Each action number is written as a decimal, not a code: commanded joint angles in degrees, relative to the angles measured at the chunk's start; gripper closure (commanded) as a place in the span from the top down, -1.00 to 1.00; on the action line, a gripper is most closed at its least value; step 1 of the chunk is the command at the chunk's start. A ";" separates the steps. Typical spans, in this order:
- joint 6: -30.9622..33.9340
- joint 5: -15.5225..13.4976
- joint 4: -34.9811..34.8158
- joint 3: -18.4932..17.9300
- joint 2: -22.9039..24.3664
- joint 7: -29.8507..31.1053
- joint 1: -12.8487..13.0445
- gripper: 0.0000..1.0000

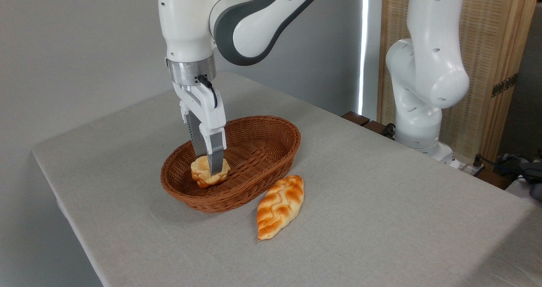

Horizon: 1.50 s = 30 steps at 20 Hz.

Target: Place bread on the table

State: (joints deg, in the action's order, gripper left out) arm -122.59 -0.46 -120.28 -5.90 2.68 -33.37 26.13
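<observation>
The bread [207, 175] sits inside the basket [271, 128], toward its left end. The hand [213, 168] comes straight down on it, one finger across its front, the other behind it, so whether it grips cannot be told. Right of the basket, touching its rim, lies a braided loaf [280, 205] on the surface [381, 219].

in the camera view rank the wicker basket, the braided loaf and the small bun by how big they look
1. The wicker basket, clearly largest.
2. The braided loaf, lying on the table beside the basket.
3. The small bun inside the basket, smallest, though the claw hides part of it.
</observation>
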 commanded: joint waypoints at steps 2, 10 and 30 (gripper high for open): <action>-1.68 0.98 -0.74 -0.43 -0.30 0.50 1.20 1.00; -1.68 3.88 -0.92 -0.52 -1.53 0.41 1.30 1.00; -0.89 4.41 -0.48 -0.96 0.14 0.67 0.86 0.05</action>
State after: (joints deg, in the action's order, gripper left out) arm -122.82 2.89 -120.40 -6.10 1.20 -33.37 26.67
